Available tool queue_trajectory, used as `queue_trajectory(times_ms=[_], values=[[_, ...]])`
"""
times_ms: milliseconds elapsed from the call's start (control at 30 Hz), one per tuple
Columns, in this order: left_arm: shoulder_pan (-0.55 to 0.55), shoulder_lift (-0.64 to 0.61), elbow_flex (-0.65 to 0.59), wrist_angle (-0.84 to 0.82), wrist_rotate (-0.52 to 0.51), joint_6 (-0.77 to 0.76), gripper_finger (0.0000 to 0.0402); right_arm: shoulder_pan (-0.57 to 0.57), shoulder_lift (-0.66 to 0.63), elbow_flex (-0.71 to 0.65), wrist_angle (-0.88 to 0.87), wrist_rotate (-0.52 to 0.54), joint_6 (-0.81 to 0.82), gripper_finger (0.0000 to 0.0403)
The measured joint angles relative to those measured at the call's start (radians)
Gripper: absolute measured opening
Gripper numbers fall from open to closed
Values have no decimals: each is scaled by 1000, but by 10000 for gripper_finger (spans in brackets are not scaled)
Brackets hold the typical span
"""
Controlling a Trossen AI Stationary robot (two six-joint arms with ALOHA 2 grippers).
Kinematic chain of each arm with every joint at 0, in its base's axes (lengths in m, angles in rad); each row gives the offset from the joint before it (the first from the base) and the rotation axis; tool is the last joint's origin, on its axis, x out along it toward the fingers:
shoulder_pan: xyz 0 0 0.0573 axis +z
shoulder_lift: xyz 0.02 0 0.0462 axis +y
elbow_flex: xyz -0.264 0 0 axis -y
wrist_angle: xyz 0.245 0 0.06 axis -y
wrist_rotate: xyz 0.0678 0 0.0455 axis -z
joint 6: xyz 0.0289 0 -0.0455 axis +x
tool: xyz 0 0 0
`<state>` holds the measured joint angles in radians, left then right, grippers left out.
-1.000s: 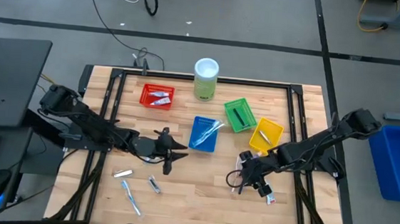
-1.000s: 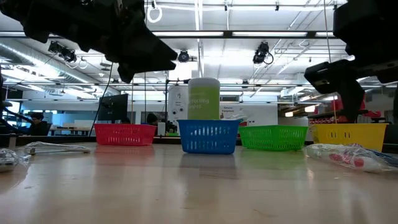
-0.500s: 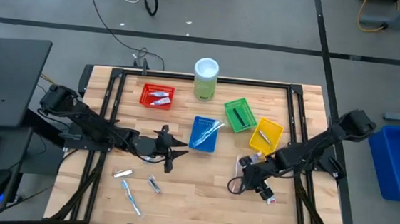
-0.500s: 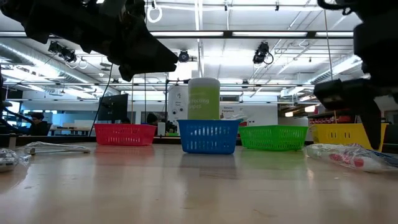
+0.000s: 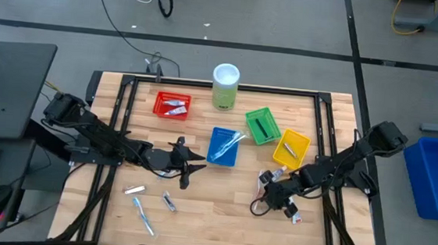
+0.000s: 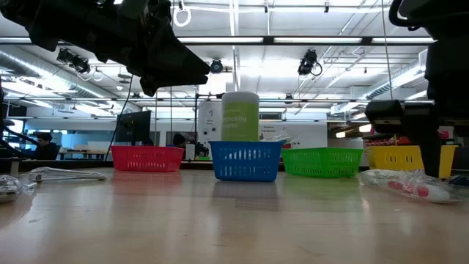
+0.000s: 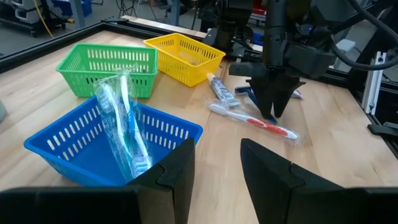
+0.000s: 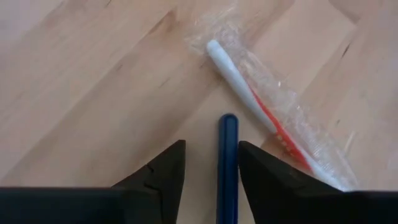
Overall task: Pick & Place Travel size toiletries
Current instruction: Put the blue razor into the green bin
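**Right gripper down over a blue razor handle**

The right gripper (image 5: pixel 270 195) sits low at about 4 o'clock on the counter (image 5: pixel 219 216), its jaws narrowly parted around a blue razor (image 8: pixel 227 163) without touching it. A wrapped red-and-white toothbrush (image 8: pixel 261 115) lies just beside the razor, and a small tube (image 7: pixel 219 88) nearby. The left gripper (image 5: pixel 192 167) hangs near the centre, jaws part open and empty, facing the blue basket (image 5: pixel 222 147) with toothbrushes in it. Three more toiletries (image 5: pixel 148 203) lie at 7 o'clock.
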<state>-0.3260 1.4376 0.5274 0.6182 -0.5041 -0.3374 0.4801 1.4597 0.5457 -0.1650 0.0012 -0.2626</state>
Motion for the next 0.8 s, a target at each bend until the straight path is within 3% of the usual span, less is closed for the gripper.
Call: queue_trajectory(times_ms=[300, 633, 800], values=[[0, 0, 0, 0, 0, -3, 136, -2, 4, 5, -50, 5, 103, 132], [0, 0, 0, 0, 0, 0, 136, -3, 3, 3, -31, -5, 140, 30], [0, 0, 0, 0, 0, 0, 136, -4, -7, 35, -19, 19, 178, 31]])
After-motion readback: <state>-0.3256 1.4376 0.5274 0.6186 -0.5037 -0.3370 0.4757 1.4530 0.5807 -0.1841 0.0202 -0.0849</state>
